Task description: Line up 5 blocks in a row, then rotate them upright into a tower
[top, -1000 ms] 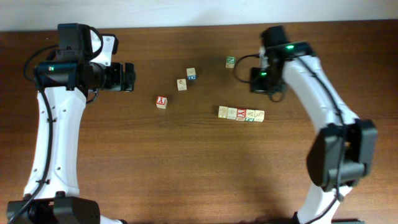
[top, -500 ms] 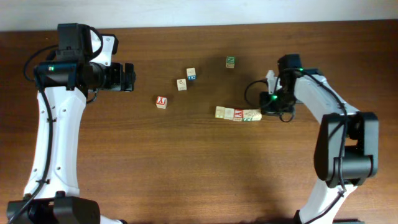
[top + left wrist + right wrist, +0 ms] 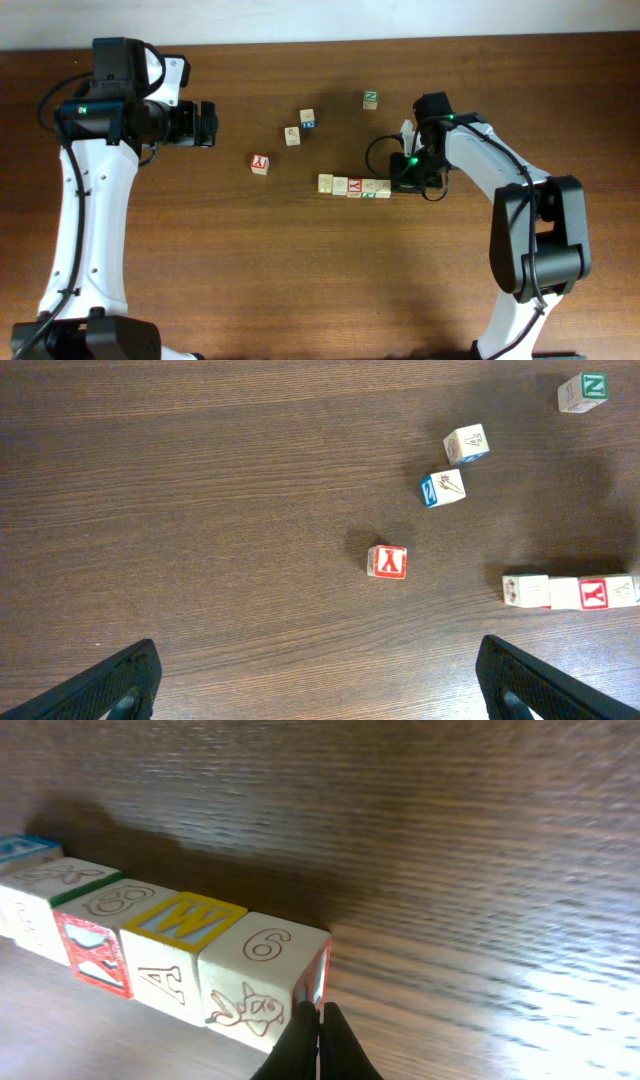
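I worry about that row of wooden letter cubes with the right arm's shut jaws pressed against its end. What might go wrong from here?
1. The shut jaws seem to meet the pale wooden end cube marked 6 at its corner edge, not mid-face. A push there may twist it and buckle the row of pale wooden letter cubes.
2. If the row swings or slides leftward, it might strike the loose red-lettered Y cube nearby.

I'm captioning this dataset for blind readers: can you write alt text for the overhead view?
The right pincer, shut, sits at the right end of a row of letter blocks on a wooden table. Four loose cubes lie beyond the row; the left pincer hangs open, apart from them.
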Robot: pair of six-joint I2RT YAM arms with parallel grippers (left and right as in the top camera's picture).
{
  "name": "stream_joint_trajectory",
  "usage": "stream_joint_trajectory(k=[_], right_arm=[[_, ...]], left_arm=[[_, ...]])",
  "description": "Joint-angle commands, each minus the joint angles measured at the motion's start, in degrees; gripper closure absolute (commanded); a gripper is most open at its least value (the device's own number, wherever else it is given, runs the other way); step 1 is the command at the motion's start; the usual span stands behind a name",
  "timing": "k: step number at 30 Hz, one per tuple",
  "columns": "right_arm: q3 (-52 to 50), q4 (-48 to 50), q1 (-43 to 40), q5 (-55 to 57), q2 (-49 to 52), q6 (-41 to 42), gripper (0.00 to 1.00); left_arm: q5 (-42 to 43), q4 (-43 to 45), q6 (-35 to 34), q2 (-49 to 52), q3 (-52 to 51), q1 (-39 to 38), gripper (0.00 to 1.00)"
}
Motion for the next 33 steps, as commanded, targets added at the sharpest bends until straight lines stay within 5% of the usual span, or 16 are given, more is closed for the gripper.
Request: stream_joint_trajectory(k=[1, 9, 18, 22, 33], right_arm=[[-0.5, 0.3, 1.3, -2.5, 0.7, 3.5, 0.95], [10.8, -4.6, 2.4, 4.7, -1.6, 2.0, 0.94], [11.9, 15.0, 18.8, 14.4, 2.4, 14.4, 0.90], [11.8, 16.8, 22.4, 22.0, 4.5, 18.7, 0.96], [11.7, 14.9, 24.6, 20.0, 7.7, 18.9, 0.96]], left_arm=[[0.8, 0.1, -0.5, 0.3, 1.0, 0.1, 0.01], [0.8, 0.2, -0.5, 0.3, 1.0, 0.1, 0.01], [1.8, 3.5, -0.5, 0.3, 1.0, 0.1, 0.01], [1.6, 4.1, -0.5, 0.3, 1.0, 0.1, 0.01], [1.9, 6.4, -0.6, 2.4, 1.0, 0.1, 0.01]])
